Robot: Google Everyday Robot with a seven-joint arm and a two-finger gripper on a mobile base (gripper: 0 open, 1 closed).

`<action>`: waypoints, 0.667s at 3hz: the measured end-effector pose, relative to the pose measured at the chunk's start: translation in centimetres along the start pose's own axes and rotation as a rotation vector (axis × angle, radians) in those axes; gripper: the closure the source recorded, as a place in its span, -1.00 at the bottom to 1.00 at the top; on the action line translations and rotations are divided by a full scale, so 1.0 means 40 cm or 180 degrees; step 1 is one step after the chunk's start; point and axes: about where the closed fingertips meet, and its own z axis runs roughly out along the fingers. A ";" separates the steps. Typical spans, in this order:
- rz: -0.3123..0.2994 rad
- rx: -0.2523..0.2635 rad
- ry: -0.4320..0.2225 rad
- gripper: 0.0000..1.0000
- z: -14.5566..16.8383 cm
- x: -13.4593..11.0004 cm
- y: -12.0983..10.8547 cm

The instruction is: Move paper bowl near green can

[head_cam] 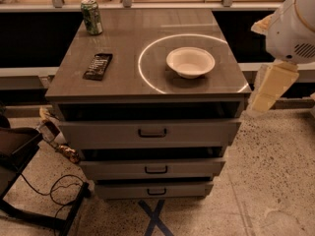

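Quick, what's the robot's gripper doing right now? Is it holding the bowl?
Gripper: open and empty, at the right edge. The paper bowl sits free on the cabinet top.

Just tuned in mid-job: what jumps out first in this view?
The small round white paper bowl sits right of centre on the grey cabinet top, inside a bright ring. The upright green drink can stands at the back left corner, with a flat dark snack bar wrapper lying near the left edge. The white robot arm looms at the right edge; its gripper is open and empty.
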 end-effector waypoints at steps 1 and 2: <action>-0.0144 0.0106 -0.0081 -1.00 0.069 -0.031 -0.034; -0.0155 0.0171 -0.0256 -1.00 0.129 -0.054 -0.065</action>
